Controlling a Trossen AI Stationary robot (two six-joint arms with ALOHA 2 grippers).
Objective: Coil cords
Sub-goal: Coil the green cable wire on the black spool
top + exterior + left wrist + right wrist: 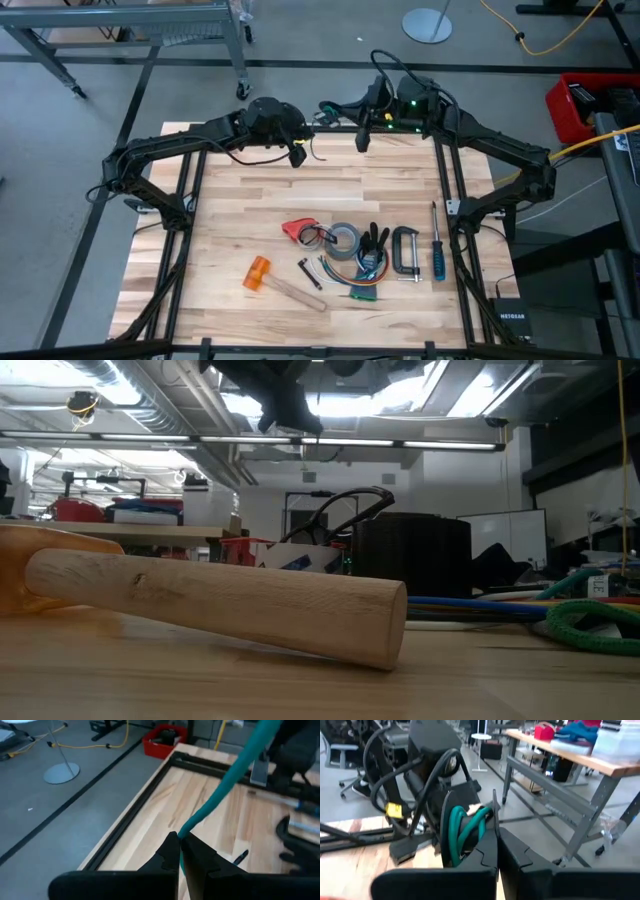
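The cord shows teal-green in both wrist views. In the left wrist view it (pixel 225 780) runs straight from my left gripper's fingers toward the right arm. In the right wrist view it (pixel 462 827) is bunched in a few loops. My left gripper (pixel 297 154) and my right gripper (pixel 362 142) hang close together above the table's far edge. Each is shut on the cord. In the high view only a thin dark strand (pixel 312 150) shows beside the left gripper. My left gripper pinches the cord between its two shut fingers (pixel 167 852). The cord leaves the fingertips (pixel 182 834) and rises in a straight, taut-looking line, clear of the table. My right gripper pinches a bunch of cord loops (pixel 470 822) between its shut fingers (pixel 485 850). The loops stand out beside the fingertips, lifted clear of the table, with the left arm close behind them.
Tools lie at the table's near middle: a hammer (pixel 272 281) with an orange head, a red piece (pixel 297 230), a tape roll (pixel 345 240), pliers (pixel 375 243), a clamp (pixel 405 250), a blue screwdriver (pixel 437 256) and multi-coloured wires (pixel 365 288). The hammer handle (pixel 220 600) fills the low view.
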